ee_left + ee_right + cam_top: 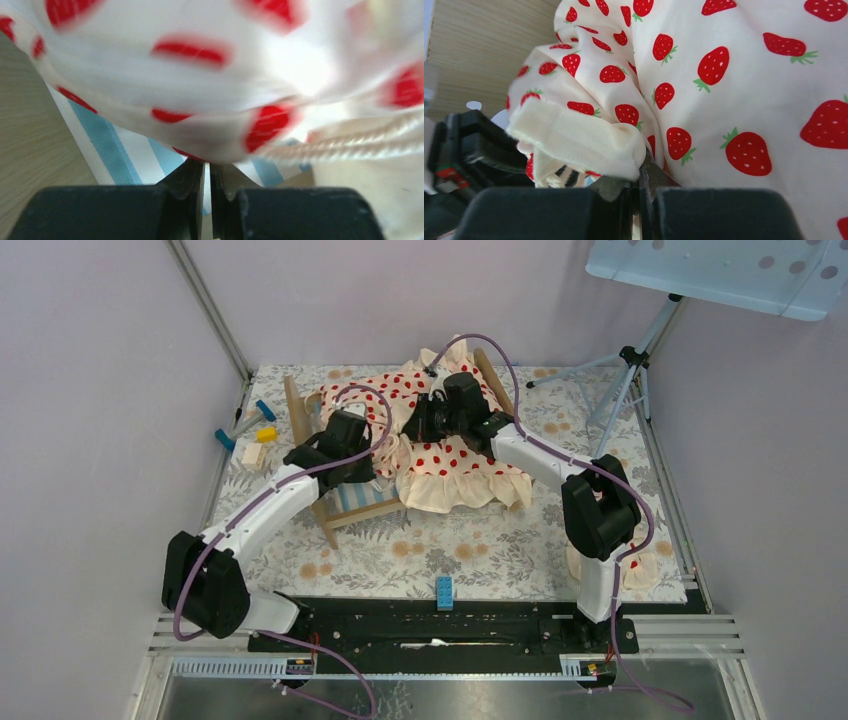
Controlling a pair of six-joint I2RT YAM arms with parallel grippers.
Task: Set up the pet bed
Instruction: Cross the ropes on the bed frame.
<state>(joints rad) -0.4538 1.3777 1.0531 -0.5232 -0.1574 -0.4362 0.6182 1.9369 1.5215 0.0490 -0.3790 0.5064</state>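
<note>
Far left on the tabletop (420, 550), a few blue and yellow toy pieces (250, 432) sit out of play. The left arm (265, 510) reaches over the near-left part of the pet bed (345, 502), which stands left of centre, toward the back of the tabletop. Its jaws are drawn almost together, just a slit between them, and the edge of the strawberry blanket (455, 465) runs right into the tips. It isn't pinched there, just above the striped mattress (107, 145). The blanket is bunched over the bed and spills off its near-right side onto the tabletop. Moving right, the right arm (530, 455) has its jaws clamped tight on a thick cream fold of the hem, over the middle of the bed. The job here, as I read it, is spreading: take a left pinch too, lift both together, draw them apart until the cloth goes taut, then lay it flat along the mattress — gently, because that light frame could skid or tip if the fabric snags a board. Watch the left pinch; it seems shallow and could slip. Writing? None legible anywhere — no brand, no label, only printed strawberries. A tripod (625, 380) stands far right.
</note>
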